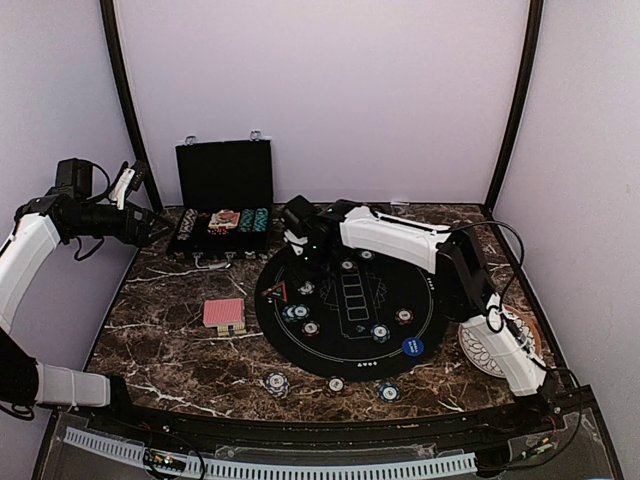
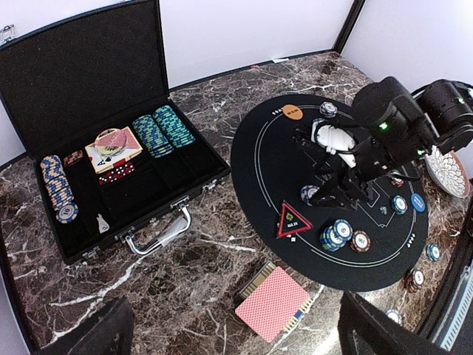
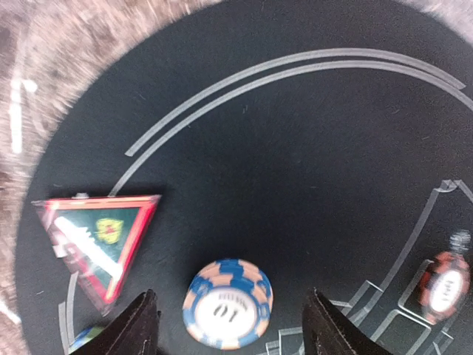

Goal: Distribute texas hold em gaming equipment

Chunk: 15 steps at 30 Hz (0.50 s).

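Read clock positions on the round black mat [image 1: 335, 352] from the top view, with 12 o'clock at the far side.

Surroundings:
- An open black case [image 1: 222, 180] stands off the mat at 11 o'clock, with chip rows inside.
- A white patterned plate [image 1: 478, 350] sits off the mat at 4 o'clock, partly covered by the right arm.
- The deck of red-backed cards [image 1: 224, 313] lies on the marble at 9 o'clock, apart from the mat.
- Three loose chips [image 1: 276, 382] lie on the marble near 6 o'clock.
- On the mat you will find the red triangle token [image 1: 279, 292] at 9 o'clock, the blue disc [image 1: 412, 347] at 4 o'clock and the orange disc [image 2: 293, 112] at about 11 o'clock.

Right gripper [image 3: 228, 293]: it is over the mat at 10 o'clock with its jaws spread wide. A blue-and-peach chip [image 3: 228, 305] marked 10 lies flat between the fingers [image 3: 140, 325], with a gap on each side. The gripper holds nothing.

Left gripper [image 1: 157, 222]: it is raised beside the case's left end, jaws wide apart and empty.
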Available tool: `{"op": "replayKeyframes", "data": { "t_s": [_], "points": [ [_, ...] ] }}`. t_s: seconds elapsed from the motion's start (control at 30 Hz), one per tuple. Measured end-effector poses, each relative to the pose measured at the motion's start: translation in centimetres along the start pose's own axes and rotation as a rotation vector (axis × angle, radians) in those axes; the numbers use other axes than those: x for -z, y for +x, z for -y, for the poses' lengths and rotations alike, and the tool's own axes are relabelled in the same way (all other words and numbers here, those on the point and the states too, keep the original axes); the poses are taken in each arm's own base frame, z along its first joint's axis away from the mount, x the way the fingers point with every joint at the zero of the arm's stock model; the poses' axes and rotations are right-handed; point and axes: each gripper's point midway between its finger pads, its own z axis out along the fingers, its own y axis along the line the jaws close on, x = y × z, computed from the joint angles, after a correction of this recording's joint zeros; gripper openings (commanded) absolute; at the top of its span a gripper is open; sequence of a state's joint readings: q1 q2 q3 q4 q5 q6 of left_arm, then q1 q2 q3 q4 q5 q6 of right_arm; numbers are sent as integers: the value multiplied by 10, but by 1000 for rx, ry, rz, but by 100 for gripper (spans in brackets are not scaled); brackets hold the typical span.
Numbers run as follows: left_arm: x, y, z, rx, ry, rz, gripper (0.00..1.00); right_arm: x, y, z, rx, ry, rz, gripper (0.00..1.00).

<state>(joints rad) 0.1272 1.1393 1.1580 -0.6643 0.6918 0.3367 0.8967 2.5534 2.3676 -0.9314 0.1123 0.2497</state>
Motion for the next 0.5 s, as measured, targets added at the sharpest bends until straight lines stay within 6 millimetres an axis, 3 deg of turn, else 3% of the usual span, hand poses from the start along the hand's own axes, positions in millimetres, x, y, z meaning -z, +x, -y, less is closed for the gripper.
{"op": "replayKeyframes", "data": {
  "t_s": [0.07,0.2,0.27,0.37,0.5],
  "points": [
    [0,0,0,0,0,0,99,19,-6,-4,1,-7,29,75],
    [0,0,0,0,0,0,99,76,-14,-20,32,-23,108,83],
    [0,0,0,0,0,0,99,107,-12,-43,73,-53,151,86],
    [0,0,0,0,0,0,99,143,8,-98,169,-127,183,92],
    [3,-1,2,-6,-2,7,99,141,64,-168,313,-217,109,98]
  ]
}}
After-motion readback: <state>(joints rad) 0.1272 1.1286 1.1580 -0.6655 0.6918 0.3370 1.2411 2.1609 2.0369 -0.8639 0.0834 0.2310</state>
